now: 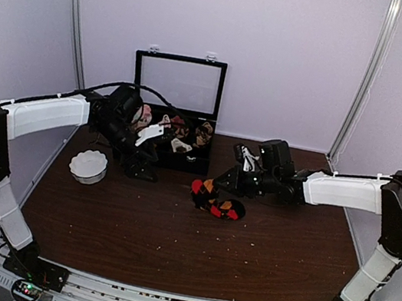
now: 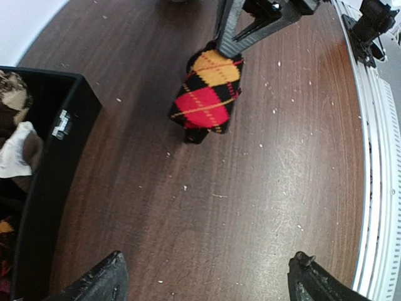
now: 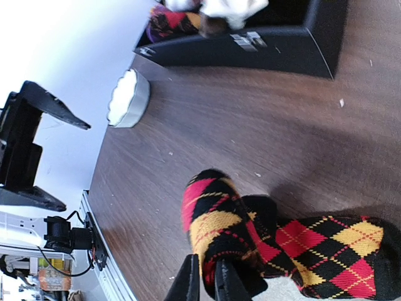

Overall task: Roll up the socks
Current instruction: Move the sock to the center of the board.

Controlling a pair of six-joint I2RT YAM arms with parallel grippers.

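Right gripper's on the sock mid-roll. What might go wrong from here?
1. The right gripper pinches only the folded edge of the sock; the soft knit may slip out and unroll.
2. The left gripper hangs open by the box, apart from the sock; with its free end unpinned, the sock may drag across the table rather than roll.

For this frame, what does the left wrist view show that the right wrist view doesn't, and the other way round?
Left wrist only: the right gripper seen from outside, its frame above the argyle sock. Right wrist only: the white bowl and the sock's flat remainder on the table. Both: the sock's folded end, pinched by that gripper, and the black box.
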